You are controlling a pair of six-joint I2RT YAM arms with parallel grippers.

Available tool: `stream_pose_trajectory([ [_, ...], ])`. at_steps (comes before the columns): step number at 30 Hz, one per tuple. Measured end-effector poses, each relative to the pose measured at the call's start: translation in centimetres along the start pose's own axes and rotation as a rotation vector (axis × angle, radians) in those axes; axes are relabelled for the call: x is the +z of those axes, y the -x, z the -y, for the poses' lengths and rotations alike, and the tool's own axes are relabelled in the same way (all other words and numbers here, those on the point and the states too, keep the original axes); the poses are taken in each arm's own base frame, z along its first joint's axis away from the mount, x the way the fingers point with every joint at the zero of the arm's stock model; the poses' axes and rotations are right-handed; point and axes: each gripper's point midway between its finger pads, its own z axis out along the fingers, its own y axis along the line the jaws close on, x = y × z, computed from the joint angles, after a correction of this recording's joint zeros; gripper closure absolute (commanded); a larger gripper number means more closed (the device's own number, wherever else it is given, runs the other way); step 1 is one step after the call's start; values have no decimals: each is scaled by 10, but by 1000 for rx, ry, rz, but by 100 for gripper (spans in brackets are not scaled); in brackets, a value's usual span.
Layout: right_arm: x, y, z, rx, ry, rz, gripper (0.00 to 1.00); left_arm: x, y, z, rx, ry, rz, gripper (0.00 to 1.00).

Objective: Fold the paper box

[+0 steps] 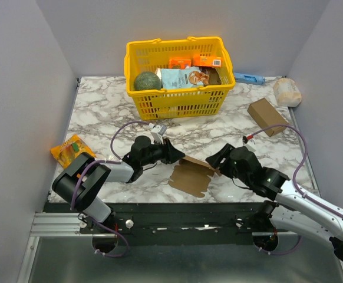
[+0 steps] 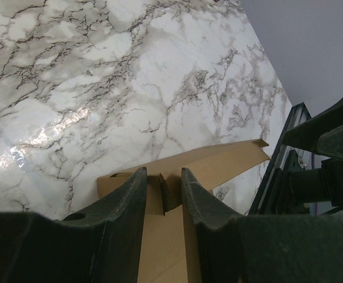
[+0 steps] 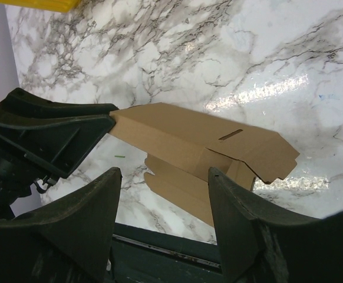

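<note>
creased cardboard paper box [image 1: 189,177], marble table [image 1: 101,112]

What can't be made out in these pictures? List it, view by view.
- Left wrist: whether the left gripper truly pinches the paper box; its fingers cover the contact.
- Top: the box's raised edge under the right gripper; the gripper hides it.
- Right wrist: the basket, cut to a yellow sliver by the top edge.
- Top: print on the packets in the basket, too small.
</note>
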Motion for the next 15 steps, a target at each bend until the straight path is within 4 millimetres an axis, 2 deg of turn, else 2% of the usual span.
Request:
stream_pose_trajectory([
  [6,-1,0,0,6,5,2,32,1,1,0,30,-5,7,64],
  [15,1,-4,6,31,-10,-5,32,3,2,-3,77,14,22,69],
])
